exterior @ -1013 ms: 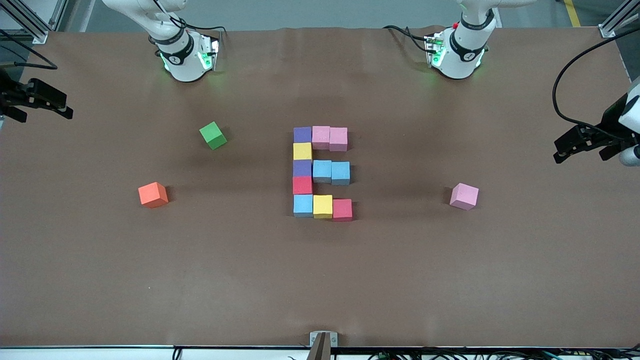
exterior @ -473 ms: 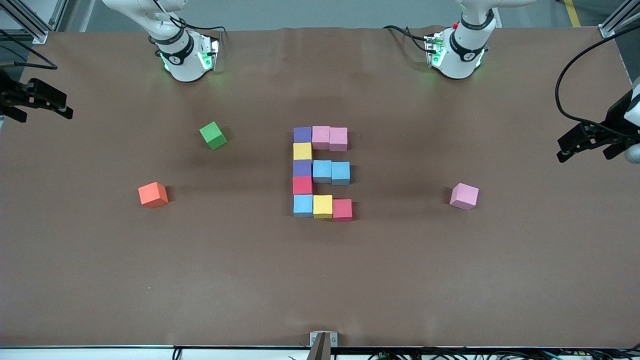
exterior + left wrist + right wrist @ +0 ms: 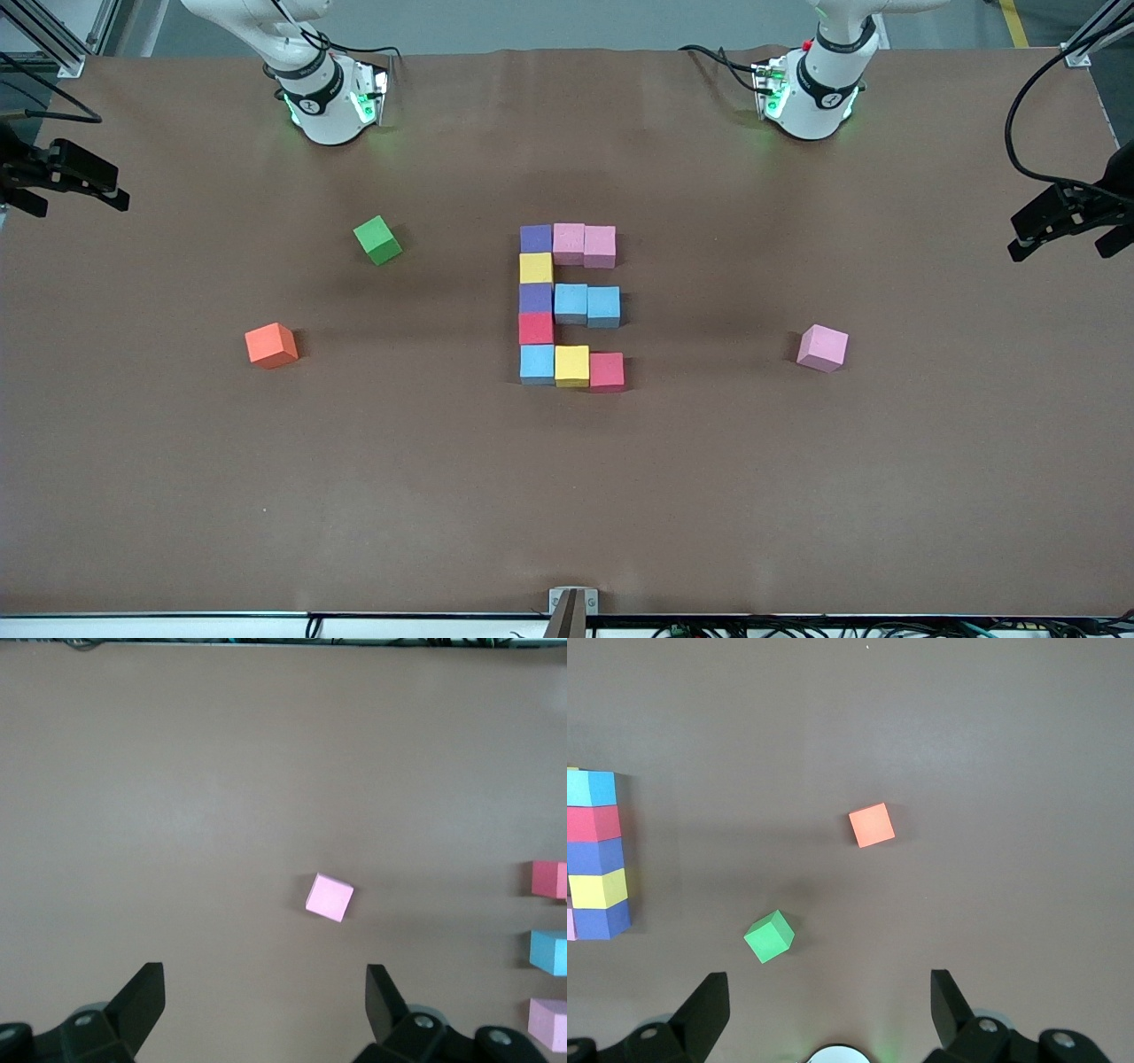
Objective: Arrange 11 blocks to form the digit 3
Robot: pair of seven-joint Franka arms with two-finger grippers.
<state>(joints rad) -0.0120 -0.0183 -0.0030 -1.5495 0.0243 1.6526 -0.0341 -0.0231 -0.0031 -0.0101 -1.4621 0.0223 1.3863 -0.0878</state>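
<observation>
Left gripper (image 3: 1067, 232) farther toward table's edge

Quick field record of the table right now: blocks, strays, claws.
figure: eleven blocks touching mid-table, a five-block column with three two-block arms toward the left arm's end
stray cubes: green cube, orange cube, pink cube, each alone
left claw: open, empty, at the table's edge
right claw: open, empty, at its end's edge
table: brown mat

Three pink blocks (image 3: 568, 243), three blue, two purple, two yellow, two red, one green cube (image 3: 377, 240), one orange cube (image 3: 271, 345).
</observation>
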